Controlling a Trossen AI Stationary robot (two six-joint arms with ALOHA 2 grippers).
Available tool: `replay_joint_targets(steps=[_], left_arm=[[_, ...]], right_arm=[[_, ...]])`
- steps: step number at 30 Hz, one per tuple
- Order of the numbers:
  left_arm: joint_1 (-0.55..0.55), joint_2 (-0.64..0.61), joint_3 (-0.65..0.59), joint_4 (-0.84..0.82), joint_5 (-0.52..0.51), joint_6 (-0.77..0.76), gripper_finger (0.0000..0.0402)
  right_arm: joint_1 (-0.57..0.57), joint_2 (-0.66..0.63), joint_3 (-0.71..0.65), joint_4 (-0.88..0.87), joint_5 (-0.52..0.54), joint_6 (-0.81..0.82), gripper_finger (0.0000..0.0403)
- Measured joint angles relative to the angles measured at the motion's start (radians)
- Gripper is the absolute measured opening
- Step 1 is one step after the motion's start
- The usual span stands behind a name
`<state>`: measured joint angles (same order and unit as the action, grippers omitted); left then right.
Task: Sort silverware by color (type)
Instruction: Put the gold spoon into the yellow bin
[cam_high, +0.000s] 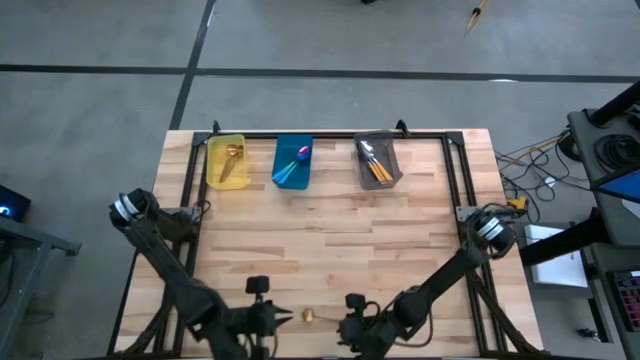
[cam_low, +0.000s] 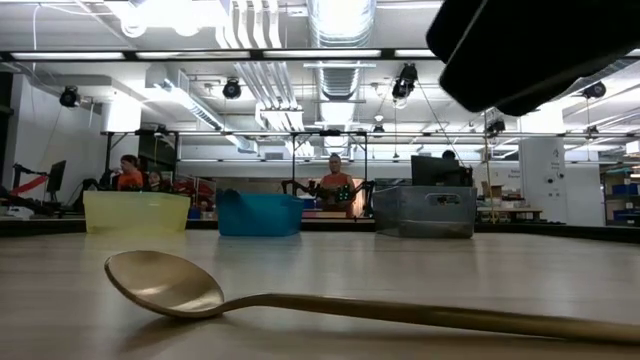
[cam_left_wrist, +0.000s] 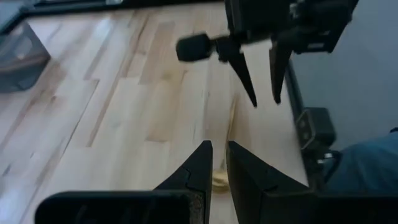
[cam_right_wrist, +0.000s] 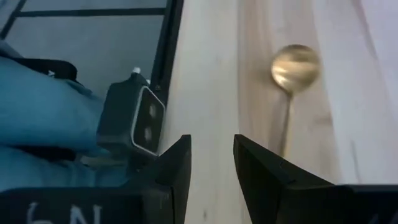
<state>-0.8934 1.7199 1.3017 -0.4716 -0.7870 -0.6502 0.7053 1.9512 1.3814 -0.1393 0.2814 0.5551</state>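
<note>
One all-gold spoon (cam_high: 309, 316) lies flat on the table near its near edge, bowl (cam_low: 165, 283) toward the left arm and handle (cam_low: 450, 318) running toward the right arm. My left gripper (cam_left_wrist: 217, 149) hangs above the bowl (cam_left_wrist: 219, 180), fingers a narrow gap apart, touching nothing. My right gripper (cam_right_wrist: 211, 152) is open beside the handle's end (cam_right_wrist: 285, 134), with the bowl (cam_right_wrist: 295, 62) farther off. The other spoons lie in bins at the far edge: gold ones in the yellow bin (cam_high: 212, 165), purple-teal in the blue bin (cam_high: 280, 160), silver-orange in the grey bin (cam_high: 392, 160).
Bare wood lies between the bins and the spoon. A black frame (cam_high: 330, 136) runs along the table's far and side edges. The low camera's housing (cam_right_wrist: 134, 118) sits at the near edge, close to my right gripper. People show in the room (cam_low: 335, 185) beyond the table.
</note>
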Motion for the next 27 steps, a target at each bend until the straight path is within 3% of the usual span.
replay_joint_targets(steps=[6,14,22,27], left_arm=[[-0.065,0.0,0.0,0.0,-0.082,-0.027,0.0029],[-0.091,0.001,-0.003,0.0,-0.097,-0.048,0.0029],[-0.09,0.001,-0.003,0.0,-0.155,-0.042,0.0029],[-0.091,0.001,-0.003,0.0,-0.199,-0.04,0.0029]], right_arm=[[-0.002,0.101,0.155,-0.09,0.02,-0.015,0.011],[-0.041,0.214,0.304,-0.361,0.165,-0.031,0.0135],[-0.091,0.27,0.313,-0.363,0.135,-0.046,0.0138],[-0.119,0.286,0.309,-0.348,0.075,-0.061,0.0091]])
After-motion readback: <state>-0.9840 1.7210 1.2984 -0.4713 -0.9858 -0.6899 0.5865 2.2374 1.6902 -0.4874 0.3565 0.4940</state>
